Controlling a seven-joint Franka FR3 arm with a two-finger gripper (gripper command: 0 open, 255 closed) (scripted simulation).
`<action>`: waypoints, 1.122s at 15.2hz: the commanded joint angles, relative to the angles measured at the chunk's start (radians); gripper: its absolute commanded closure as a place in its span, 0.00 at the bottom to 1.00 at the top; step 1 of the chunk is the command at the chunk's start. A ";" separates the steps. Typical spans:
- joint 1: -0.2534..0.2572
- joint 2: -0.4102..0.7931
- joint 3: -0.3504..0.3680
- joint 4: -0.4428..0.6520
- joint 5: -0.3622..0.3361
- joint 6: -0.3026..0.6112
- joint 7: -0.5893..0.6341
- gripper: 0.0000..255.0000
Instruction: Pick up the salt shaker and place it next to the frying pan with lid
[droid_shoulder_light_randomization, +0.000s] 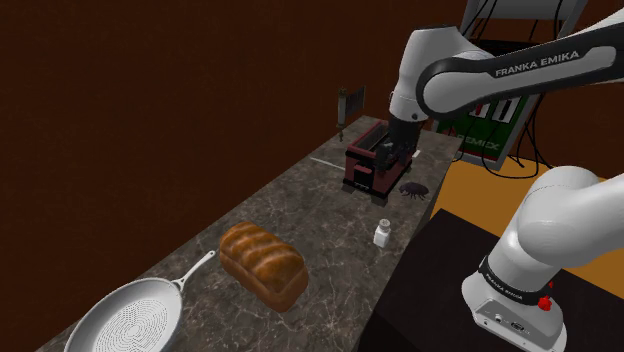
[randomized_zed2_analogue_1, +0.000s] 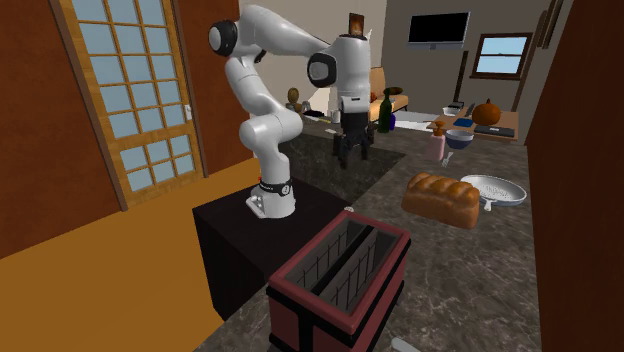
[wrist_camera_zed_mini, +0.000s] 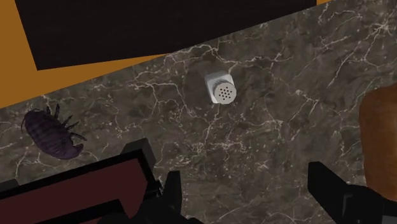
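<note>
Nearest the wrist camera, the gripper (wrist_camera_zed_mini: 247, 181) stands open, its black fingers apart with bare marbled bench (wrist_camera_zed_mini: 280, 140) between them. Beyond them the white salt shaker (wrist_camera_zed_mini: 221, 89) stands upright near the bench's edge, the holes in its top plain to see. The shoulder view places it right of centre, between a dark bug (droid_shoulder_light_randomization: 414, 189) and a bread loaf (droid_shoulder_light_randomization: 263, 263). At that view's lower left lies the silver frying pan (droid_shoulder_light_randomization: 130, 315), well apart from the shaker. The second exterior view's foreground holds a dark red box (randomized_zed2_analogue_1: 340, 270).

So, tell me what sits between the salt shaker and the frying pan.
A brown bread loaf lies between the salt shaker and the frying pan; the shoulder view shows it.
</note>
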 joint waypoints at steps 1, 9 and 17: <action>0.005 0.022 0.013 -0.051 0.007 0.060 0.011 0.00; 0.031 0.201 0.067 -0.207 0.042 0.335 0.055 0.00; 0.034 0.358 0.082 -0.248 0.053 0.527 0.059 0.00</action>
